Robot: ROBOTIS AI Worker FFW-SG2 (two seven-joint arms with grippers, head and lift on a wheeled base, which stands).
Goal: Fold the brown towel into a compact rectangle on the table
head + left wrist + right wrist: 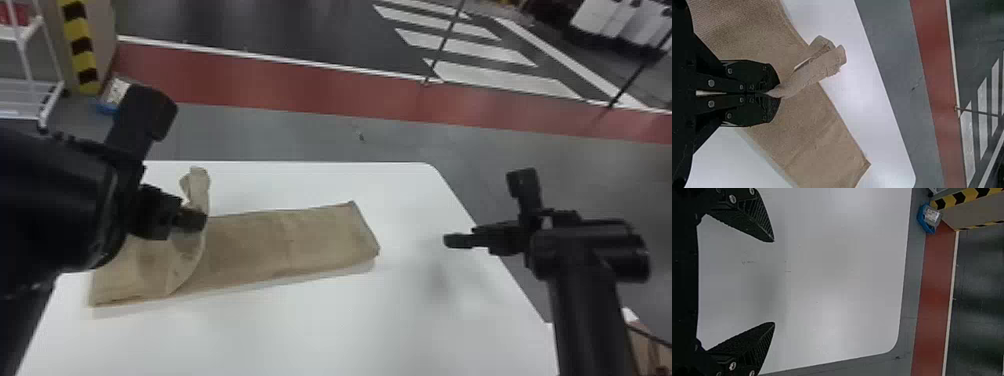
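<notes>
My left gripper (pixel 196 220) is above the left part of the brown towel (pixel 285 245), which lies as a long folded strip slanting across the table. A piece of the towel rises to that gripper and bunches up beyond it. In the left wrist view, the left gripper (pixel 774 93) is shut on a pinched fold of the towel (pixel 809 129), whose loose end sticks out past the fingertips. My right gripper (pixel 457 241) is over the table's right side, apart from the towel. In the right wrist view, the right gripper (pixel 774 282) stands wide open with nothing between its fingers.
The white table (pixel 320 325) has a rounded far right corner. Beyond it lies a grey floor with a red band (pixel 280 95). A white rack (pixel 30 75) and a yellow-black striped post (pixel 80 45) stand at the far left.
</notes>
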